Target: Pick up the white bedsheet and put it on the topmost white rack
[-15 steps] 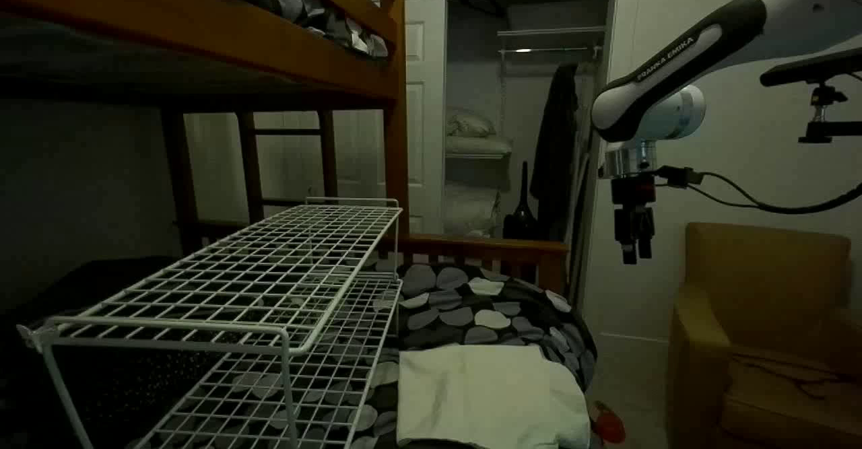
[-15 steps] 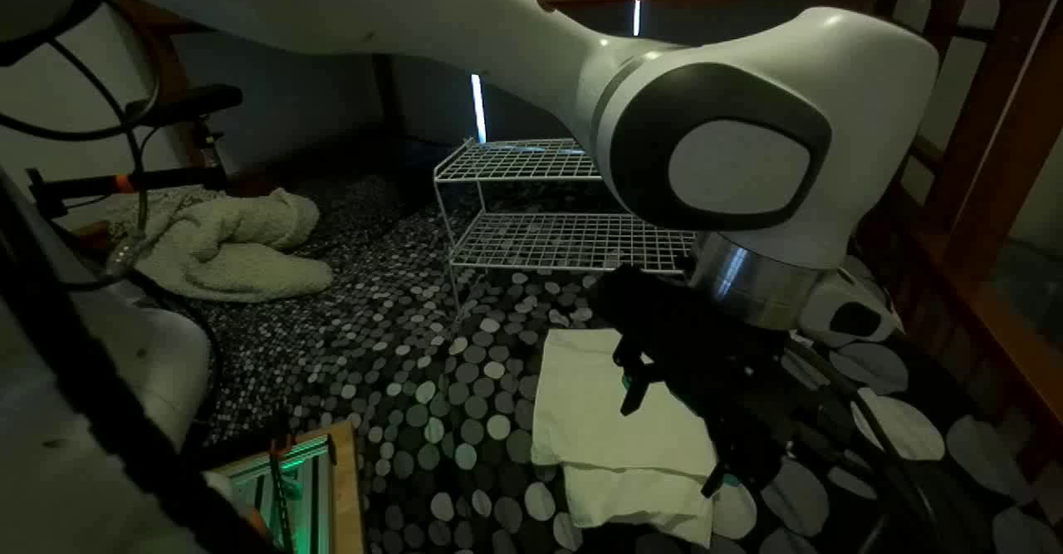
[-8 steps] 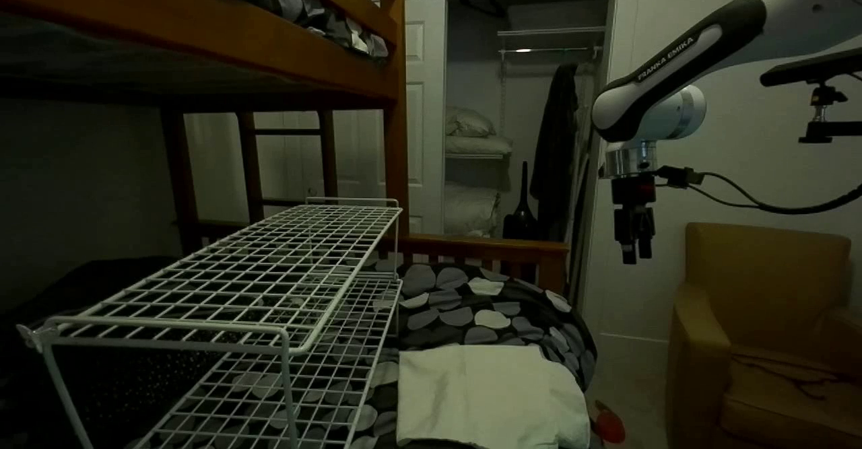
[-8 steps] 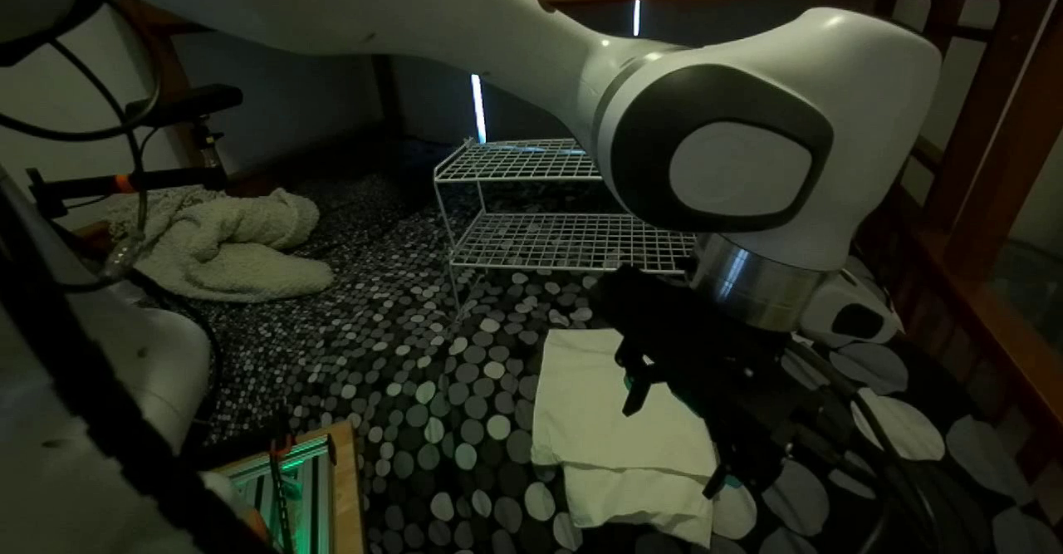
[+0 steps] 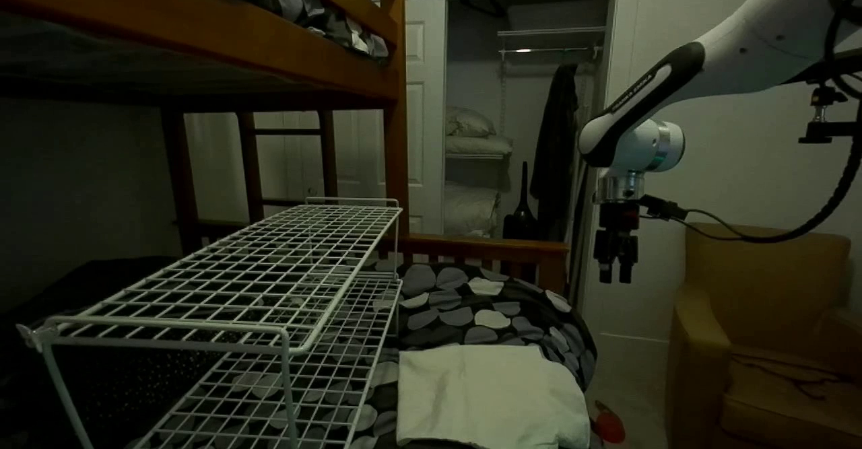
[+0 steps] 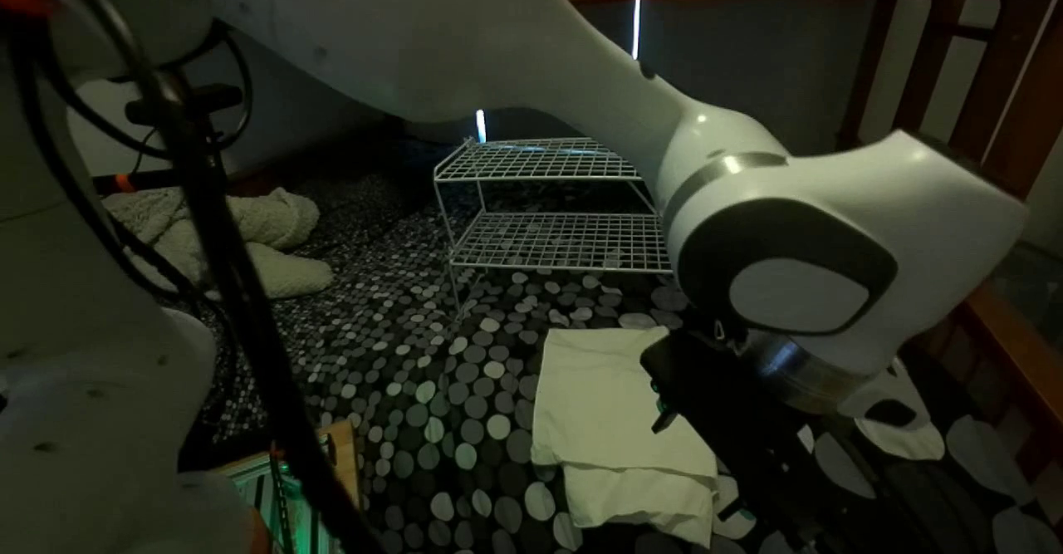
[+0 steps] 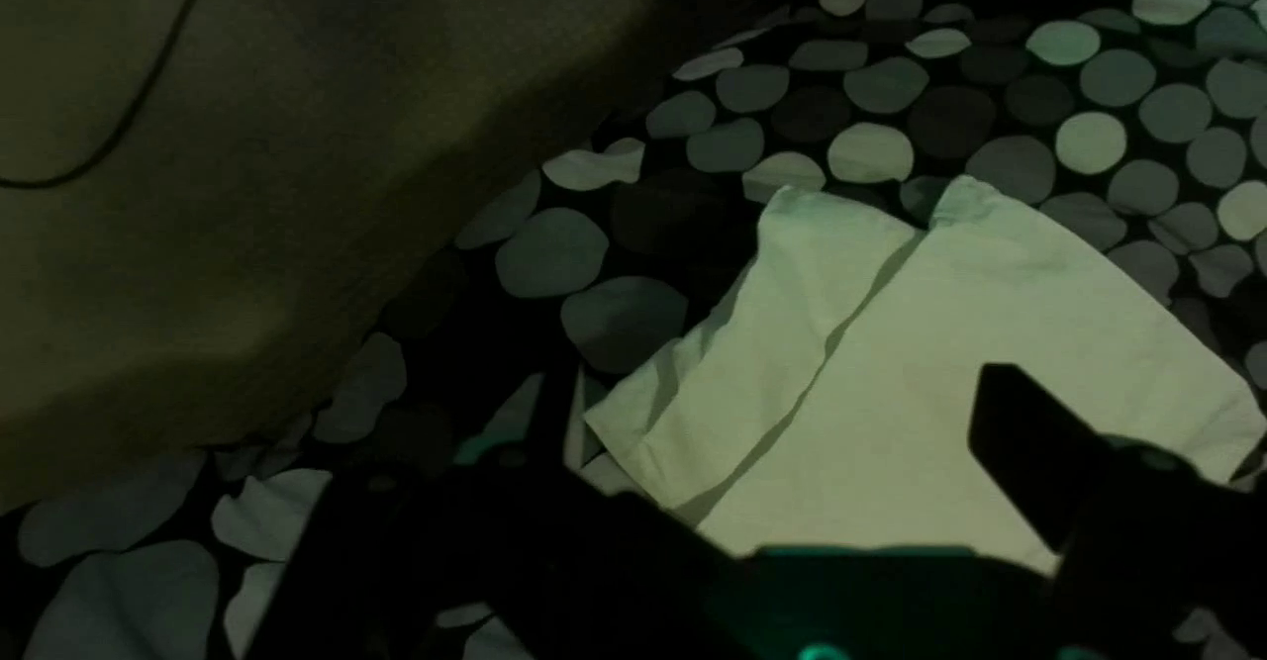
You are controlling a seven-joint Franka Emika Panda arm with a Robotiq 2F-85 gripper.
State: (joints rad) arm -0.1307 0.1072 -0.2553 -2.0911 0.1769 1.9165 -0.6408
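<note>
The white bedsheet (image 5: 485, 395) lies folded on the dotted bed cover, and it also shows in an exterior view (image 6: 614, 413). The white wire rack has two tiers; its topmost shelf (image 5: 168, 326) is bare in both exterior views (image 6: 540, 178), partly behind the arm in one of them. My gripper (image 5: 615, 272) points down, empty, above the bed's edge. In an exterior view the gripper (image 6: 699, 464) overlaps the sheet's edge. In the wrist view the gripper (image 7: 779, 393) has its fingers wide apart, with the sheet (image 7: 891, 383) below and ahead of them, apart from it.
The wooden bunk bed's upper rail (image 5: 269, 52) runs above the rack. A bed post (image 5: 396, 139) stands behind it. A mustard armchair (image 5: 768, 267) is beside the bed. A pale fleece blanket (image 6: 286, 276) lies on the bed. A wooden bed rail (image 6: 1013, 355) runs along one end.
The arm has lowered and extended. My gripper has moved down, and leftward in an exterior view, down and right in an exterior view. The sheet and rack have not moved.
</note>
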